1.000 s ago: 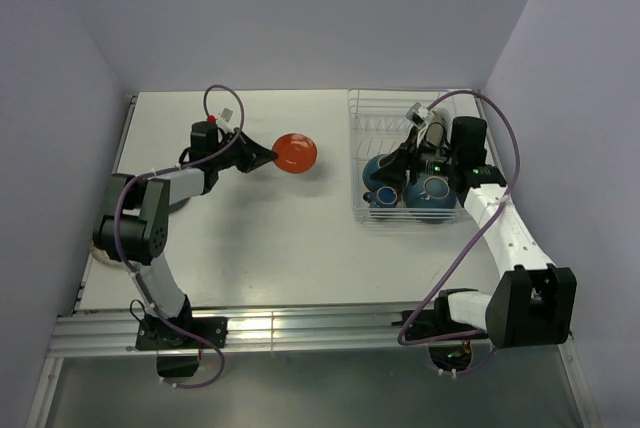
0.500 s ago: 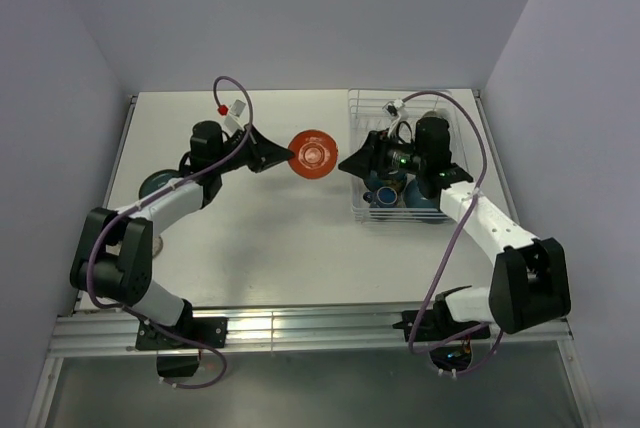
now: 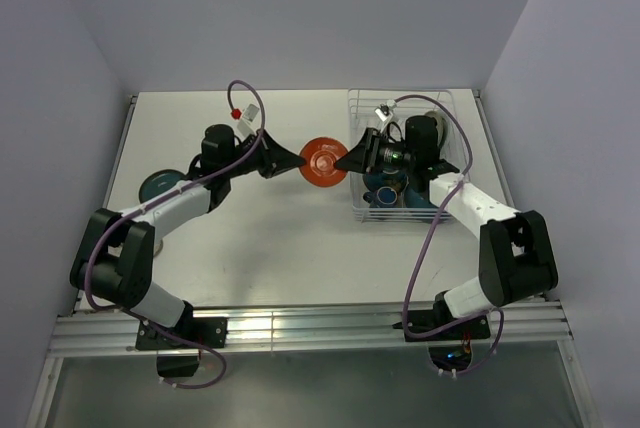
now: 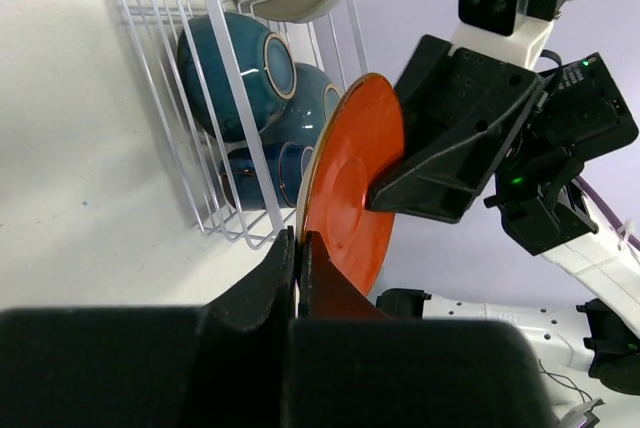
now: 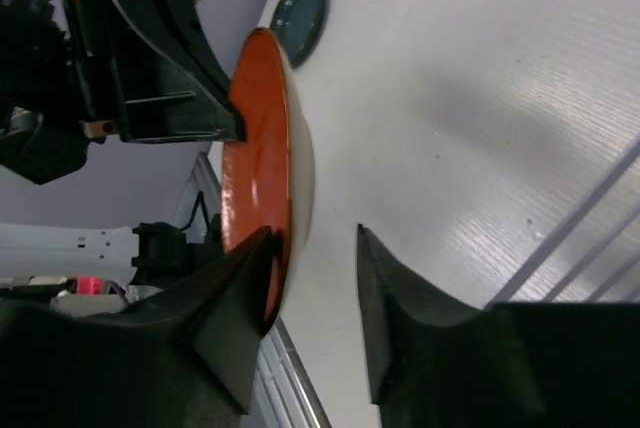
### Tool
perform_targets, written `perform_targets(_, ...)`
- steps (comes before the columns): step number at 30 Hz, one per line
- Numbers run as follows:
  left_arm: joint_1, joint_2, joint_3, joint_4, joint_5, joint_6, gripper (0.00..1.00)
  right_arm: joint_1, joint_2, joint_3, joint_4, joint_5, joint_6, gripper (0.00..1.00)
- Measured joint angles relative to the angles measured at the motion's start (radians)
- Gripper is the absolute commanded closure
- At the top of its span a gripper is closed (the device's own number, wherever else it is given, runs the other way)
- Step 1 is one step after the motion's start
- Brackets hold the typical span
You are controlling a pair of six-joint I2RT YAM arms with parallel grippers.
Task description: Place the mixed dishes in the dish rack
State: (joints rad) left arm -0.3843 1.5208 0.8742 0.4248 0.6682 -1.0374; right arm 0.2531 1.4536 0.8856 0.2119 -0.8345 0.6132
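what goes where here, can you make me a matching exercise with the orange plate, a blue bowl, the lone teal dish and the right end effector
Things
1. orange-red round plate
2. teal-blue glazed bowl
3. teal round dish
4. right end effector

Places or states
A. inside the white wire dish rack
B. open, fingers either side of a rim
C. gripped on edge by the left end effector
D. flat on the white table, beside the left arm

Pairs: 1-C, 2-A, 3-D, 4-B

plate (image 3: 322, 160) left of rack (image 3: 356, 211), bowls (image 4: 236, 74) inside rack
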Motion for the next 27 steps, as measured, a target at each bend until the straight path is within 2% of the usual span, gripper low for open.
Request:
perform_targets(1,-0.003,0.0,0.0,0.0,-0.002,0.0,1.0,0.0,0.001,0.0,0.014,-0.008,0.008,0.68)
perform_targets(3,-0.009,0.0,0.0,-0.001,-0.005,0.0,1.0,0.0,0.002,0.0,0.038,-0.029,0.026,0.75)
perform_targets(6,-0.015,0.0,0.0,0.0,-0.009,0.003,1.0,-0.002,0.008,0.0,0.057,-0.039,0.051,0.94)
perform_targets(8,-0.019,0.0,0.0,0.003,-0.009,0.006,0.92,-0.007,0.013,0.0,0.058,-0.037,0.065,1.0)
perform_targets(9,-0.02,0.0,0.0,0.003,-0.01,0.008,0.86,-0.009,0.015,0.0,0.058,-0.039,0.07,1.0)
perform_targets(10,-0.021,0.0,0.0,0.004,-0.009,0.007,0.74,-0.011,0.018,0.0,0.061,-0.043,0.072,1.0)
perform_targets(12,-0.022,0.0,0.001,0.005,-0.001,-0.005,0.63,-0.011,0.019,0.0,0.068,-0.057,0.065,1.0)
perform_targets(13,-0.024,0.0,0.002,0.005,0.002,-0.004,0.54,-0.012,0.019,0.0,0.069,-0.072,0.056,1.0)
perform_targets(16,-0.033,0.0,0.02,-0.014,0.008,0.01,0.42,-0.021,0.019,0.0,0.06,-0.108,0.024,1.0)
perform_targets(20,-0.035,-0.014,0.085,-0.138,-0.018,0.101,0.36,-0.071,0.018,0.011,0.024,-0.132,-0.022,1.0)
perform_targets(23,-0.034,-0.063,0.144,-0.285,-0.095,0.219,0.33,-0.131,0.007,0.044,-0.052,-0.124,-0.087,1.0)
perform_targets(27,-0.03,-0.194,0.166,-0.44,-0.243,0.381,0.26,-0.19,-0.057,0.087,-0.183,-0.011,-0.222,1.0)
